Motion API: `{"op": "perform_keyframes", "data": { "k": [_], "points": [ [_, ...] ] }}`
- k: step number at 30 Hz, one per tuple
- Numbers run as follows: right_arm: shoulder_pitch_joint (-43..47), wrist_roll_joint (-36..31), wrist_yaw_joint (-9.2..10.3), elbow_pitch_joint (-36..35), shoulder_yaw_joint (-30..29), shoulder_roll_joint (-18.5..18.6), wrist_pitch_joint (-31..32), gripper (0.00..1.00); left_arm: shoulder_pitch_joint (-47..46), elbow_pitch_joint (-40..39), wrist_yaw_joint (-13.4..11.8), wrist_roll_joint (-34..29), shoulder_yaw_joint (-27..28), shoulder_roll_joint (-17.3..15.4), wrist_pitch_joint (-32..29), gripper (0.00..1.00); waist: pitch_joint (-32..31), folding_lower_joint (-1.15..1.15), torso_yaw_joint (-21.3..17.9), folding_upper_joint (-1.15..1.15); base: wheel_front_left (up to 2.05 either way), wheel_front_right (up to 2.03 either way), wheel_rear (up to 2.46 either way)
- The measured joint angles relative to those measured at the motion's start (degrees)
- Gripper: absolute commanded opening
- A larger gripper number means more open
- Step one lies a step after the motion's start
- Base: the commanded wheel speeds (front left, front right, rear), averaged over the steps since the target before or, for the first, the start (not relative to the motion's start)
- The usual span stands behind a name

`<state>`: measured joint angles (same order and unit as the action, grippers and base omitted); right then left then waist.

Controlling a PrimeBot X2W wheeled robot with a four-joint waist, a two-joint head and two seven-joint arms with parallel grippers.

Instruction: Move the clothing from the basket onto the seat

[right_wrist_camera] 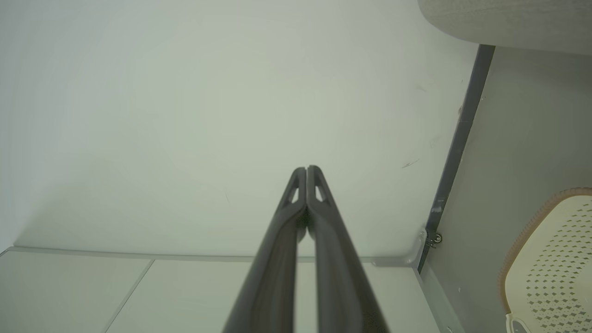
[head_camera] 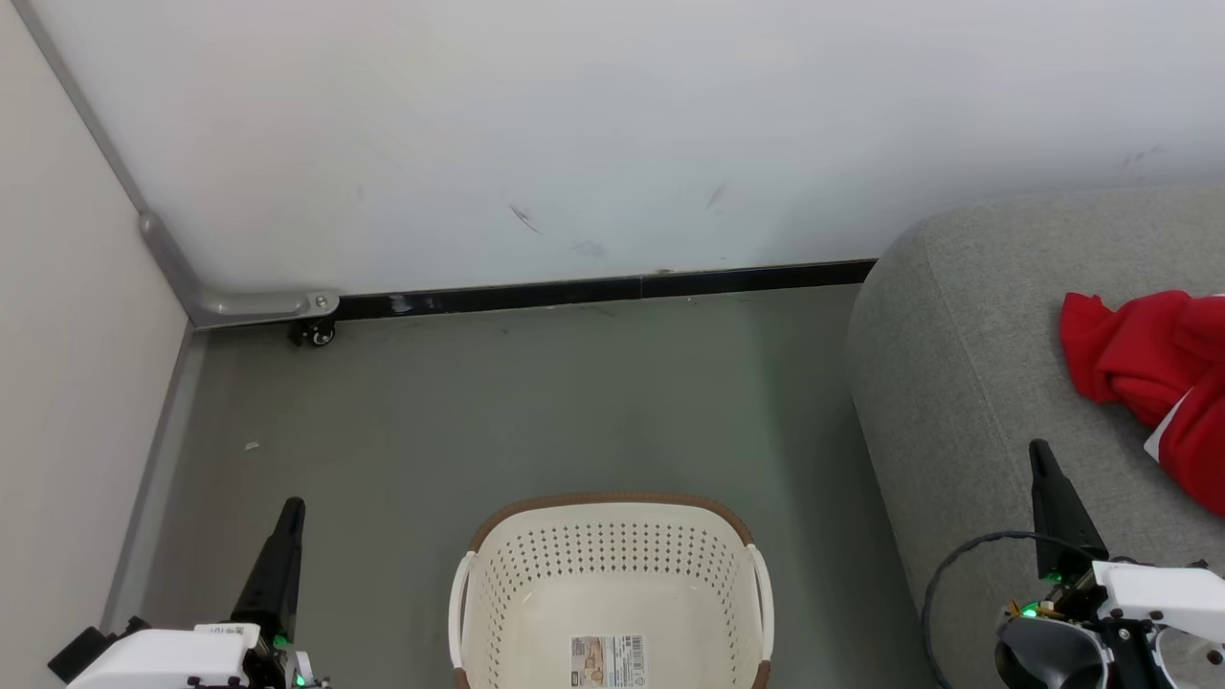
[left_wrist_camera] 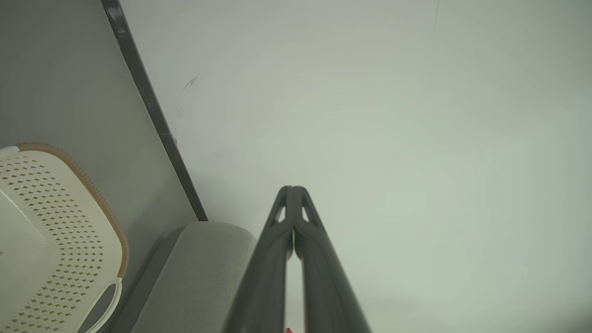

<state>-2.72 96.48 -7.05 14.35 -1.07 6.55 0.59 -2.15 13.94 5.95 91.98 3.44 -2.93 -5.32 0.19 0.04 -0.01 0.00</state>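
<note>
A white wall [head_camera: 612,124] carries a few dark scuff marks [head_camera: 524,219] above a black baseboard [head_camera: 612,287]. The grey floor [head_camera: 478,411] meets a pale side panel [head_camera: 67,335] edged by a grey metal rail [head_camera: 167,254], with what looks like a small caster [head_camera: 320,334] under its corner. A pale speck [head_camera: 252,446] lies near the panel.

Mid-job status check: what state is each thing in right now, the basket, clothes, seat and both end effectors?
Cream-white perforated plastic laundry basket: upright, empty but for the barcode label on its bottom.
Bright red fabric clothing: crumpled in a heap, cut off by the frame edge.
Large grey woven-fabric seat: bearing the clothing.
Left end effector: shut, empty.
Right end effector: shut, empty.
</note>
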Motion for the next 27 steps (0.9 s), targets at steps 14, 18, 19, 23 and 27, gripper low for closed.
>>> {"op": "perform_keyframes", "data": {
  "k": [14, 18, 19, 23, 27],
  "points": [
    [0.0, 0.8, 0.0, 0.3, -0.2, 0.1, 0.0, 0.0, -0.4, 0.6, 0.2, 0.7, 0.2, 0.1, 0.0, 0.0, 0.0, -0.01, 0.0, 0.0, 0.0, 0.0, 0.0],
    [0.0, 0.8, 0.0, 0.4, -0.2, 0.1, 0.0, 0.0, -0.4, 0.8, 0.3, 0.7, 0.2, 0.1, 0.0, 0.0, 0.0, -0.01, 0.0, 0.0, 0.0, 0.0, 0.0],
    [0.0, 0.8, 0.0, 0.4, -0.3, 0.1, 0.0, 0.0, -0.4, 0.8, 0.6, 0.7, 0.2, 0.1, 0.0, 0.0, 0.0, -0.01, 0.0, 0.0, 0.0, 0.0, 0.0],
    [0.0, 0.8, 0.0, 0.4, -0.3, 0.1, 0.3, 0.0, -0.4, 0.9, 0.6, 0.7, 0.3, 0.1, -0.1, 0.0, 0.0, -0.01, 0.0, 0.0, 0.0, 0.0, 0.0],
    [0.0, 0.8, 0.0, 0.4, -0.3, 0.1, 0.5, 0.0, -0.5, 1.1, 0.7, 0.7, 0.3, 0.1, -0.1, 0.0, 0.0, -0.01, 0.0, 0.0, 0.0, 0.0, 0.0]
  ]
}}
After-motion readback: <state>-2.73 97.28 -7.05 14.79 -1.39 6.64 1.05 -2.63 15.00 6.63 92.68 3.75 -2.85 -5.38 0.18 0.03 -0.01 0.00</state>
